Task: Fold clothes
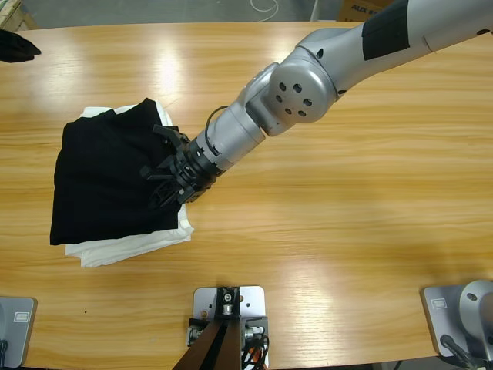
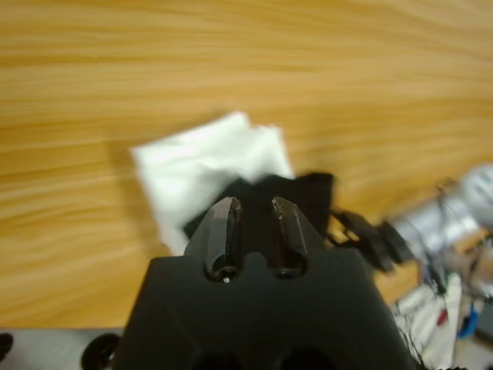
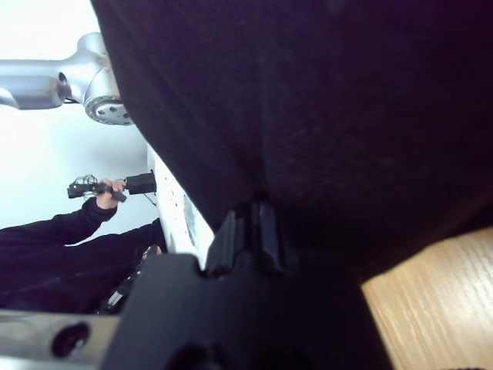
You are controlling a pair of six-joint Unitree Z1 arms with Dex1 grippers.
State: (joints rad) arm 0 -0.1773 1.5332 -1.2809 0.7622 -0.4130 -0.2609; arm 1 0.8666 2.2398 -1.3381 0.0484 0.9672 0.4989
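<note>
The black polo shirt [image 1: 108,181] sits already bundled into a rough square on top of a folded white cloth [image 1: 127,247], which peeks out along the shirt's near edge and far corner, all on the worktop [image 1: 347,231]. The right tool [image 1: 171,185] is at the shirt's right-hand edge, and its wrist view shows the jaws pressed together with black fabric draped right over them, so it looks clamped on a fold of the shirt. The left tool [image 2: 254,220] hangs well away from the shirt, looking at it from a distance, with a small gap between its jaws and nothing in it. Handling-wise this looks like light, floppy knit: it'll sag and slide, not hold a crease. Probably best pinched at a doubled edge or corner, taking care not to drag the white cloth along with it.
</note>
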